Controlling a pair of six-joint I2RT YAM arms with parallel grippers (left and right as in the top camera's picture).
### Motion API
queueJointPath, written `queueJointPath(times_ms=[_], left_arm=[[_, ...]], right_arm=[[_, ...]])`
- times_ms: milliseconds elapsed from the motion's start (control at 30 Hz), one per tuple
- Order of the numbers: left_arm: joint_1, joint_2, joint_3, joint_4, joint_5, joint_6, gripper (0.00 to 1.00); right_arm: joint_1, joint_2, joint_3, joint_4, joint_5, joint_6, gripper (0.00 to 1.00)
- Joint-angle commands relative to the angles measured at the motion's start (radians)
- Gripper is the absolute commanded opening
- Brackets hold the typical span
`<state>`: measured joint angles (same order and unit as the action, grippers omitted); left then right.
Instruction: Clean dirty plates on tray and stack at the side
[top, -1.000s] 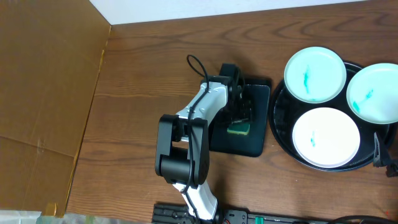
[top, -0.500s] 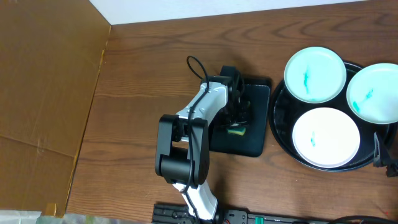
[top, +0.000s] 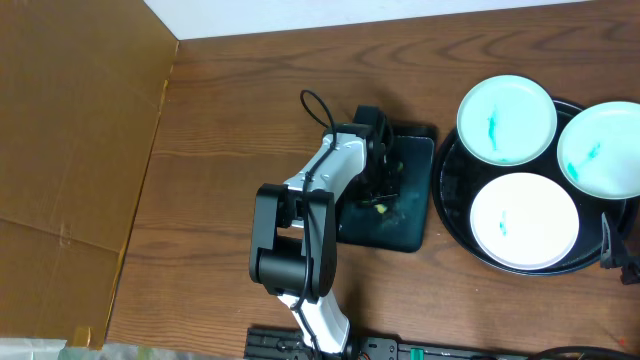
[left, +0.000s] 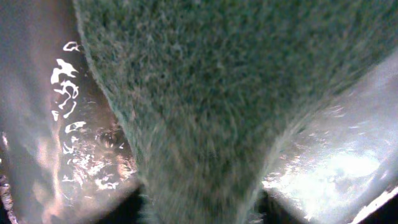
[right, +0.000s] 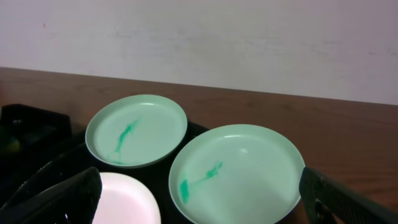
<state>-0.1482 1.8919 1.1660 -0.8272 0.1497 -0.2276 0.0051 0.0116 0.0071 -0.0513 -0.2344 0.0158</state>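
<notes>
The left hand (top: 383, 195), clamped on the sponge (left: 205, 93) above the rectangular tray (top: 415, 235), has the dirty plates (top: 524, 220) on the round tray (top: 447, 195) to its right, nearer the right hand (right: 199, 190), whose fingers stand apart.

Desk (top: 240, 100): smooth wood-grain. Dirty plates (right: 235, 171): glossy, smooth. Sponge (left: 205, 93): rough green fibrous scouring face. Cardboard (top: 70, 150): matt brown.

Three white, teal-smeared plates (top: 523, 221) face up on round black tray (top: 450, 185)

Green sponge (left: 205, 106) fills the frame, pinched between glossy fingers (left: 34, 106).
</notes>
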Motion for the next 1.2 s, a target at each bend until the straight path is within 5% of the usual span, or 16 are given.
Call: queueJointPath(times_ms=[0, 267, 300, 400, 433, 467, 633, 700, 733, 767, 800, 1167], left_arm=[[-0.002, 0.01, -0.011, 0.023, -0.047, 0.008, 0.87], [-0.002, 0.01, -0.012, 0.105, -0.109, 0.008, 0.88], [-0.002, 0.01, -0.012, 0.113, -0.109, 0.008, 0.82], [-0.002, 0.01, -0.012, 0.115, -0.109, 0.008, 0.25], [-0.002, 0.01, -0.012, 0.112, -0.109, 0.008, 0.14], [-0.002, 0.01, -0.012, 0.11, -0.109, 0.008, 0.07], [-0.002, 0.01, -0.012, 0.103, -0.109, 0.008, 0.07], [-0.002, 0.01, -0.012, 0.104, -0.109, 0.008, 0.08], [-0.002, 0.01, -0.012, 0.105, -0.109, 0.008, 0.28], [-0.002, 0.01, -0.012, 0.108, -0.109, 0.008, 0.61], [-0.002, 0.01, -0.012, 0.111, -0.109, 0.008, 0.85], [-0.002, 0.01, -0.012, 0.22, -0.109, 0.008, 0.87]], right_arm=[[0.01, -0.005, -0.002, -0.004, 0.002, 0.013, 0.99], [0.01, -0.005, -0.002, -0.004, 0.002, 0.013, 0.99], [0.01, -0.005, -0.002, -0.004, 0.002, 0.013, 0.99], [0.01, -0.005, -0.002, -0.004, 0.002, 0.013, 0.99], [0.01, -0.005, -0.002, -0.004, 0.002, 0.013, 0.99], [0.01, -0.005, -0.002, -0.004, 0.002, 0.013, 0.99], [0.01, -0.005, -0.002, -0.004, 0.002, 0.013, 0.99], [0.01, -0.005, -0.002, -0.004, 0.002, 0.013, 0.99], [0.01, -0.005, -0.002, -0.004, 0.002, 0.013, 0.99], [0.01, -0.005, -0.002, -0.004, 0.002, 0.013, 0.99], [0.01, -0.005, -0.002, -0.004, 0.002, 0.013, 0.99], [0.01, -0.005, -0.002, -0.004, 0.002, 0.013, 0.99]])
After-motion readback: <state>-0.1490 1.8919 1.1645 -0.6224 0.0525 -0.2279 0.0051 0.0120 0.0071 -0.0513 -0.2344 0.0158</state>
